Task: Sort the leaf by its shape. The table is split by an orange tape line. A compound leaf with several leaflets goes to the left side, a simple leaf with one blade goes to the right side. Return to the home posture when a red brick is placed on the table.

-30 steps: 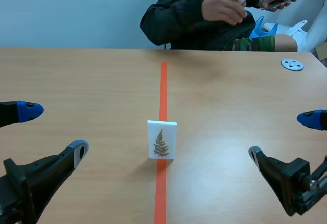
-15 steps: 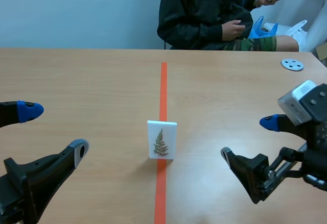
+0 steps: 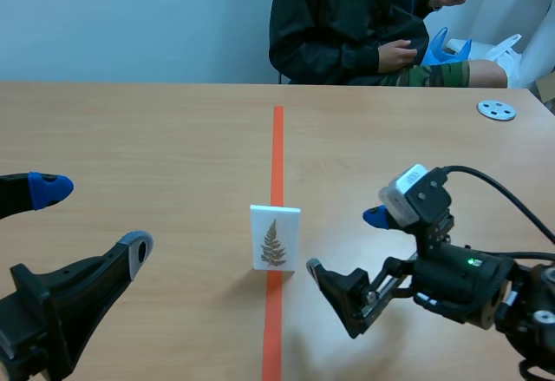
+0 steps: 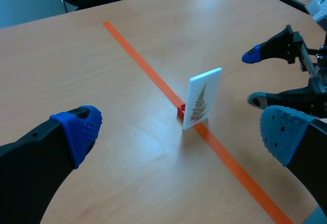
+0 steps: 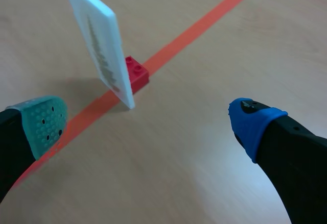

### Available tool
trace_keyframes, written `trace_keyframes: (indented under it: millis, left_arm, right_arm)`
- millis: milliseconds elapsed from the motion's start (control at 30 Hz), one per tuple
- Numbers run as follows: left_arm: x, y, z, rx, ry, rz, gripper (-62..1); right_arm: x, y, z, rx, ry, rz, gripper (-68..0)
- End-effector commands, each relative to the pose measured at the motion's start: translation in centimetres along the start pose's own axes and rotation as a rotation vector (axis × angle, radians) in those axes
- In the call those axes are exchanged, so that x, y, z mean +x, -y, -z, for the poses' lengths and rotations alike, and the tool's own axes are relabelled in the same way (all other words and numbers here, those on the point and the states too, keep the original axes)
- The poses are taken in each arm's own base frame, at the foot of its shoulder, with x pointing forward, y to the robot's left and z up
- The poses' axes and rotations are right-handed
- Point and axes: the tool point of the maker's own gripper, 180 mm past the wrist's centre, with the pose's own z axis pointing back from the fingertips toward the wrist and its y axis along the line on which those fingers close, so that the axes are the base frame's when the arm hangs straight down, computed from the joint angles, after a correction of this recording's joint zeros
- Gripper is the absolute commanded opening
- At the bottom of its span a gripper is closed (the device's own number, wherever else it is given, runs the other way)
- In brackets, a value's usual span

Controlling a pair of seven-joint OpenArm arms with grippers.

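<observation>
Fern card (image 3: 275,238) stands upright, broad face to robot; R pincer (image 3: 345,244), tips apart, just right of card, nearer than L pincer (image 3: 94,218), also apart.

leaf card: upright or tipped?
Upright. The leaf card stands on its bottom edge on the orange tape line, with a small red brick right behind it.

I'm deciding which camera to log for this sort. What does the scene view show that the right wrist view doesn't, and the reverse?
Scene view only: the person, the grey disc and the left gripper. Right wrist view only: a small red brick behind the base of the white card. Both: the card upright on the orange tape line, with the right gripper open near it.
</observation>
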Motion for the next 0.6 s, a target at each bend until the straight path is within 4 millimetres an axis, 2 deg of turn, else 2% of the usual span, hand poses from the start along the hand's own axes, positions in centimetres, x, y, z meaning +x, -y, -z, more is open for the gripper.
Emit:
trace_keyframes:
  millis: [0, 200, 567]
  left_arm:
    - [0.6, 0.2, 0.1, -0.005, 0.028, -0.005, 1.4]
    - [0.6, 0.2, 0.1, -0.005, 0.028, -0.005, 1.4]
    - [0.6, 0.2, 0.1, -0.005, 0.028, -0.005, 1.4]
  right_arm:
    - [1.9, 0.0, 0.7, 0.017, 0.060, -0.037, 0.4]
    - [2.1, -1.6, 3.0, 0.082, 0.073, -0.109, 0.4]
    - [1.4, -2.8, 6.5, 0.101, 0.064, -0.167, 0.4]
